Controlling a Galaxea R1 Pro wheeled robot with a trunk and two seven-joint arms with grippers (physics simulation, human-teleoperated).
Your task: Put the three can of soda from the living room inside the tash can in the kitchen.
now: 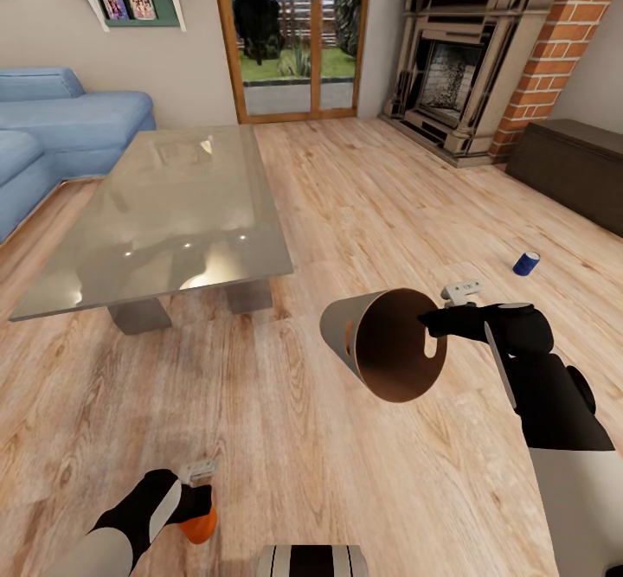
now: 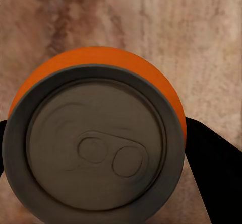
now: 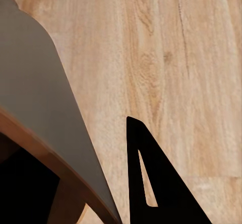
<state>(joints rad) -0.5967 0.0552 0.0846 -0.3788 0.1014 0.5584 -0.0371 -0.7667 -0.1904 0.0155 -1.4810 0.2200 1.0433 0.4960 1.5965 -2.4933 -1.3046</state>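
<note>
Right gripper (image 1: 435, 320) holds the trash can (image 1: 381, 343) by its rim, tipped sideways, orange-brown inside facing the camera. Left gripper (image 1: 201, 508) low over the wood floor (image 1: 363, 196), closed around an orange soda can (image 1: 200, 525). Blue soda can (image 1: 525, 263) on the floor near the dark bench (image 1: 571, 166). Glass low table (image 1: 173, 214), blue sofa (image 1: 61, 123), brick fireplace (image 1: 484, 58) behind.

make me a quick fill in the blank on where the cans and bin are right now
The left gripper grips the ____ can.
The right gripper holds the trash can by its ____.
The blue can lies on the ____, near the dark bench.

Missing words: orange; rim; floor
</note>
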